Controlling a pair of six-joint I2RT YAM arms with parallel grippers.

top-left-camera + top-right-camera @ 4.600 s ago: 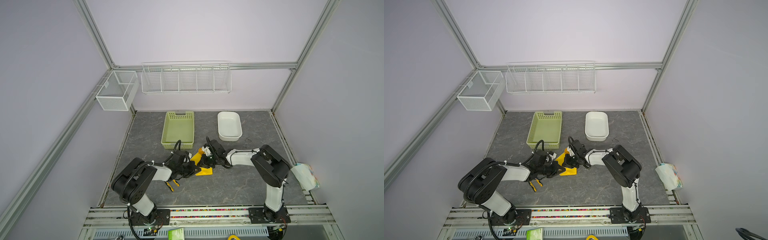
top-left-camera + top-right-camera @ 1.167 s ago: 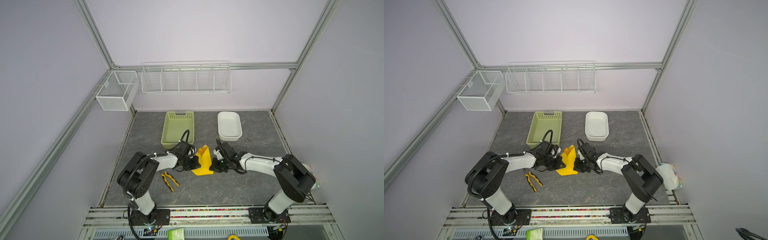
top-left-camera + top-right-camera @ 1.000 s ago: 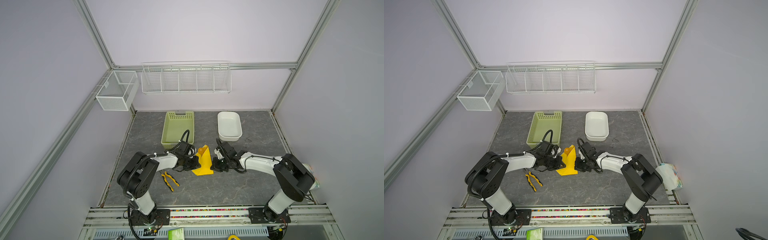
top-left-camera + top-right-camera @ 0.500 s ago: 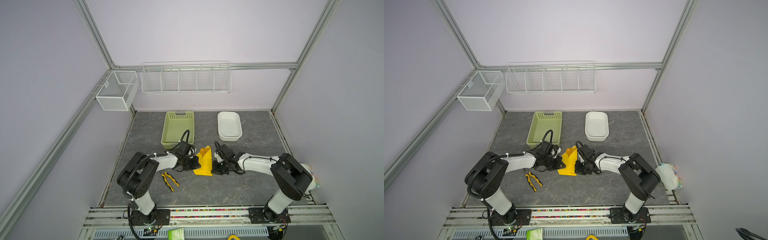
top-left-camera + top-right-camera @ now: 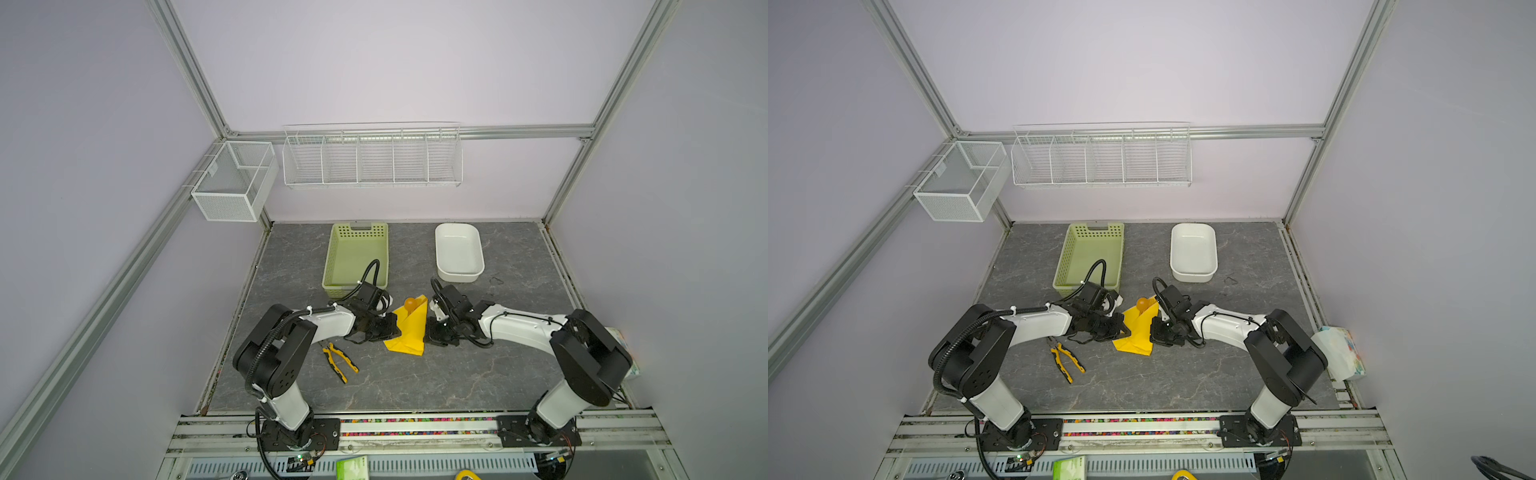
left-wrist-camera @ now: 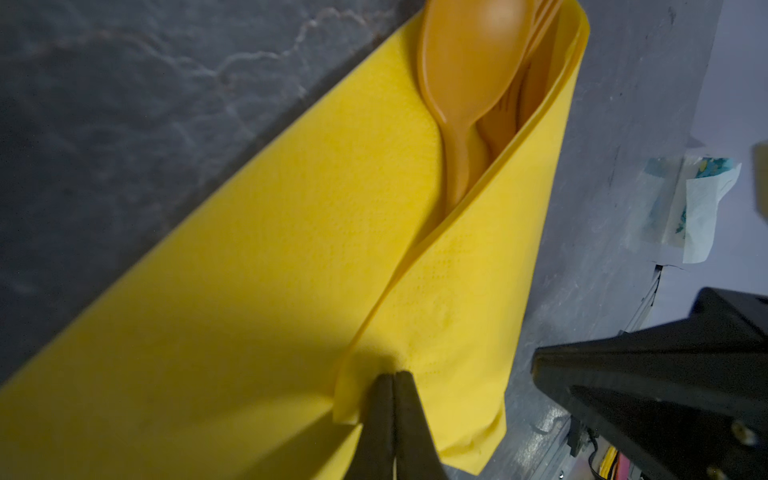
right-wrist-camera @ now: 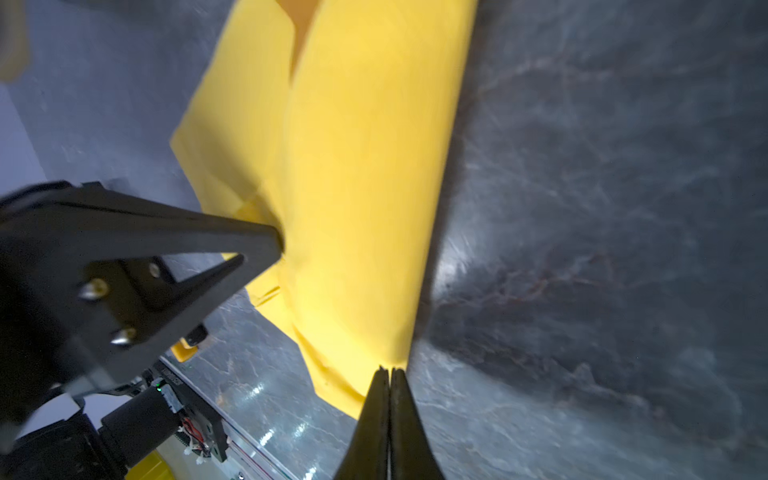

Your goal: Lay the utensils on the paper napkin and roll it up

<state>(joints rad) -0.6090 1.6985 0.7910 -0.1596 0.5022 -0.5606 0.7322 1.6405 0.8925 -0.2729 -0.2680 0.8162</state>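
Note:
The yellow paper napkin [image 5: 409, 332] [image 5: 1137, 332] lies folded lengthwise over the orange utensils in both top views. The spoon's bowl [image 5: 410, 302] [image 6: 465, 62] pokes out of its far end, with the second orange piece [image 6: 511, 112] tucked beside it. My left gripper [image 5: 395, 330] [image 6: 393, 376] is shut, its tips pressed into the upper napkin flap from the left. My right gripper [image 5: 428, 336] [image 7: 390, 370] is shut too, tips touching the napkin's [image 7: 365, 166] right fold near its front end. The utensil handles are hidden inside the napkin [image 6: 249, 291].
Yellow-and-black pliers [image 5: 340, 361] lie on the mat left of and in front of the napkin. A pale green basket [image 5: 357, 253] and a white tub [image 5: 457, 253] stand behind. A tissue pack [image 5: 1341, 349] sits at the right edge. Wire racks [image 5: 372, 160] hang on the back wall.
My right gripper has moved to the right, and the napkin has folded over narrower around the utensils. The left gripper has stayed nearly in place.

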